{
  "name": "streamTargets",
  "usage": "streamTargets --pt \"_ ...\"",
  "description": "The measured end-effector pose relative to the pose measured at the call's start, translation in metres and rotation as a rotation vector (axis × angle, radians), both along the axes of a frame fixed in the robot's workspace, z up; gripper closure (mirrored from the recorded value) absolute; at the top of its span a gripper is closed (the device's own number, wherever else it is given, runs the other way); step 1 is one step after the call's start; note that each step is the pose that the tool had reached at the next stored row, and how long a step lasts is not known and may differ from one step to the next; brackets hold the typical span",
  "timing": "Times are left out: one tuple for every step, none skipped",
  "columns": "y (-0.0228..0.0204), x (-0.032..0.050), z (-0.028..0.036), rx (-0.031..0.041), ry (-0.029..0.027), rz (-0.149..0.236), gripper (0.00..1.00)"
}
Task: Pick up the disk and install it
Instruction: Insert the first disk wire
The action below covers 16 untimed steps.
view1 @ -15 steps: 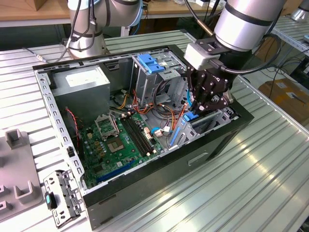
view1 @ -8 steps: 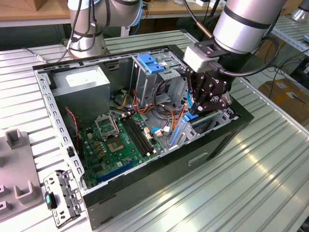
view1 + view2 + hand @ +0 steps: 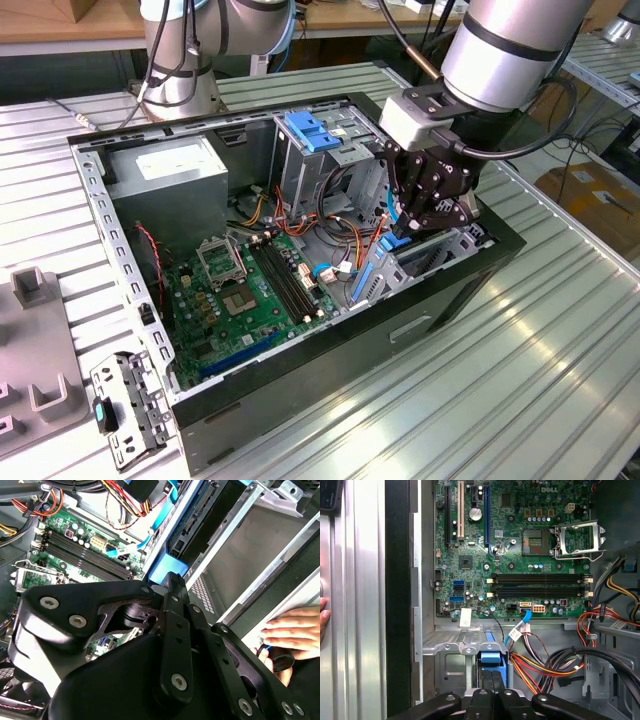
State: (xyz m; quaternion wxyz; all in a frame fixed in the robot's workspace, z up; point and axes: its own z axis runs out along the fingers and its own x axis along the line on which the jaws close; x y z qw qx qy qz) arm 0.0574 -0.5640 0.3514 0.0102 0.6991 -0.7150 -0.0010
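Note:
The disk (image 3: 400,238) stands on edge in the drive bay at the front of the open computer case (image 3: 455,300), on the exterior view's right. Its blue rail end shows as a blue block in both wrist views (image 3: 493,659) (image 3: 167,570). My gripper (image 3: 415,222) hangs straight over it, inside the case. The black fingers (image 3: 489,682) lie pressed together, and their tips (image 3: 172,582) sit against the blue end of the disk. Much of the rest of the disk shows in the bay, beyond the fingertips.
Green motherboard (image 3: 250,290) covers the case floor, with loose cables (image 3: 545,660) beside the bay. A grey power-supply box (image 3: 175,170) and a drive cage topped by a blue bracket (image 3: 315,130) stand behind. A person's hand (image 3: 295,630) rests by the case wall.

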Motion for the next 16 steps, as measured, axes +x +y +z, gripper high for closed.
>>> streamTargets --pt "0.0 0.0 0.0 0.0001 0.0 0.0 0.89" --pt "0.0 0.0 0.0 0.0 0.0 0.0 0.89" --pt "0.0 0.0 -0.0001 0.0001 0.0 0.0 0.89" --pt "0.0 0.0 -0.0001 0.0 0.0 0.0 0.89" --pt "0.0 0.0 -0.0003 0.0 0.0 0.0 0.89" --pt "0.0 0.0016 -0.0004 0.0002 0.0 0.003 0.89" --pt "0.0 0.011 -0.0005 0.0001 0.0006 0.009 0.89" --pt "0.0 0.0178 -0.0006 0.0 0.0015 0.05 0.89" --pt "0.0 0.0178 -0.0006 0.0 0.0015 0.067 0.89" --pt "0.0 0.0178 -0.0001 0.0 0.0015 0.078 0.89" --pt "0.0 0.0177 0.0011 -0.0001 0.0021 0.085 0.89" --pt "0.0 0.0177 0.0021 -0.0001 0.0027 0.089 0.89" --pt "0.0 0.0177 0.0029 0.0 0.0031 0.091 0.89" --pt "0.0 0.0178 0.004 0.0001 0.0034 0.095 0.89" --pt "0.0 0.0178 0.0043 0.0003 0.0035 0.096 0.89" --pt "0.0 0.0178 0.0043 0.0004 0.0035 0.097 0.89"
